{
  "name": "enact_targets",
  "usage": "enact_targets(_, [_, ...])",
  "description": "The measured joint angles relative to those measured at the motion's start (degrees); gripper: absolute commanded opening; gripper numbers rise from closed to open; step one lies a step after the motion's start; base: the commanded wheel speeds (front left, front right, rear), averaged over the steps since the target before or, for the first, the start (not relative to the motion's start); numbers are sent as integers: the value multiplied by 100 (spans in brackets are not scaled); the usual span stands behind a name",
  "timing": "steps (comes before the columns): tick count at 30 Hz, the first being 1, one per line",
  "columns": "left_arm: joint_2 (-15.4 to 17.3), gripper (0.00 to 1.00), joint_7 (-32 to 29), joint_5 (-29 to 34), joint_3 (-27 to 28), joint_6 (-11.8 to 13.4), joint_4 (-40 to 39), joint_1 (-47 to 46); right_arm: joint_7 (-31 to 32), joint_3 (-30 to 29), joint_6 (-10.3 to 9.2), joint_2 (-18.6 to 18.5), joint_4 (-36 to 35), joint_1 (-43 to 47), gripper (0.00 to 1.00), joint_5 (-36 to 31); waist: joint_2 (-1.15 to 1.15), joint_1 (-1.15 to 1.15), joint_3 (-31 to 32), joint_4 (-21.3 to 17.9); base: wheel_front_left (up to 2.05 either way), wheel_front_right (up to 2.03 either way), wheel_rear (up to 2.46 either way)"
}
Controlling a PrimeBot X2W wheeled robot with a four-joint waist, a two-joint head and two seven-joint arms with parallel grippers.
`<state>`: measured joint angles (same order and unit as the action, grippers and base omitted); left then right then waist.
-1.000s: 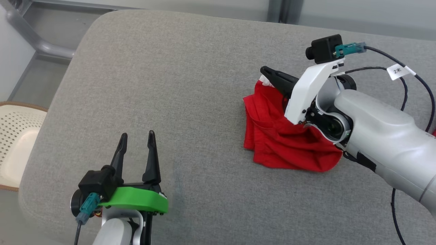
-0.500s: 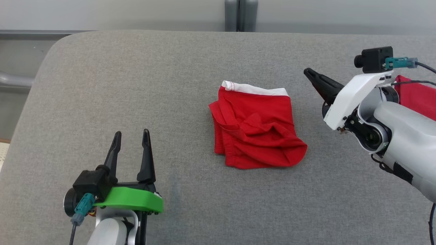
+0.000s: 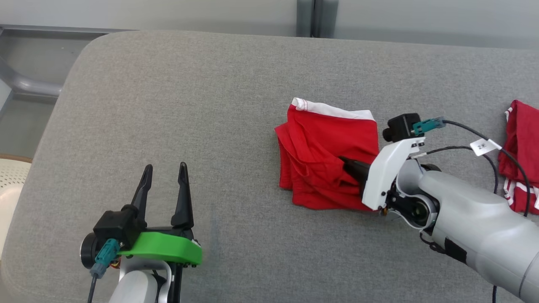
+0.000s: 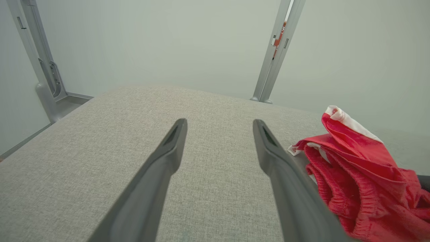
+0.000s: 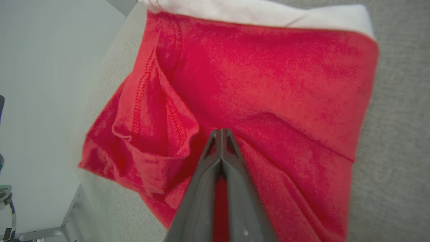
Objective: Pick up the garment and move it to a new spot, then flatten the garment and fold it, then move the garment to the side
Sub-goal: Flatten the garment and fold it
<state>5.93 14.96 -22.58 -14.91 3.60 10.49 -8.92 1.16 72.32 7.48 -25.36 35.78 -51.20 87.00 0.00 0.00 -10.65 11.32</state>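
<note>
- Grey fabric worktop (image 3: 189,92): carries the cloth, rounds off at its far left corner.
- Pale right forearm (image 3: 476,219): reaches in from the lower right edge of the head view, slanting toward the middle.
- Red garment (image 3: 324,139) with a white waistband: lies right of the worktop's middle, crumpled and loosely doubled over, waistband along the far edge, folds bunched on its left side; sits well apart from the left gripper.
- Second red garment (image 3: 520,139) with white trim: lies at the right edge of the head view, apart from the first, crossed in that view by a black cable (image 3: 461,126).
- Left gripper (image 3: 165,170): sits at the lower left over bare worktop, fingers (image 4: 169,151) spread wide with nothing between them, pointing away from the robot.
- Right gripper (image 3: 343,160): lies on the near right part of the garment, fingers (image 5: 235,174) pressed together tip to tip, tips touching red cloth just beside a raised fold; cannot tell whether any cloth is caught between them.
- White label (image 3: 484,146): hangs on the cable near the right wrist camera.
</note>
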Motion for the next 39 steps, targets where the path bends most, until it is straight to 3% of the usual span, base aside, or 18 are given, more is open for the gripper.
enact_targets(7, [37,100,-10,-59,11,38,13,24,53,43,0,394,-466,175,0,-74,0,0,125,134,0,0,0])
enact_targets(13, [77,100,-25,-105,9,52,-11,96,-45,80,0,701,-987,361,0,-276,0,0,243,28,0,0,0])
enact_targets(19, [179,100,-26,-109,69,107,-101,125,-465,8,0,500,-1433,282,0,-371,0,0,346,-179,0,0,0])
enact_targets(24, [232,100,-33,-118,129,176,-223,224,-866,-170,0,5,-1706,119,0,-512,0,0,439,-412,0,0,0])
enact_targets(26, [265,100,-44,-145,162,208,-263,258,-1016,-249,0,-178,-1763,76,48,-576,0,0,475,-509,0,0,0])
enact_targets(27, [287,100,-51,-148,187,225,-288,275,-1098,-291,0,-279,-1780,43,91,-620,0,0,493,-565,0,0,0])
enact_targets(28, [308,100,-52,-153,208,247,-310,294,-1159,-345,0,-386,-1804,23,100,-649,0,0,511,-621,0,0,0])
enact_targets(35, [436,100,-77,-189,349,347,-510,404,-1534,-883,0,-1023,-1901,16,100,-1027,0,0,597,-1005,0,0,0])
enact_targets(39, [513,100,-85,-200,401,377,-623,463,-1599,-1489,0,-1171,-1936,215,100,-1471,0,0,613,-1208,0,0,0])
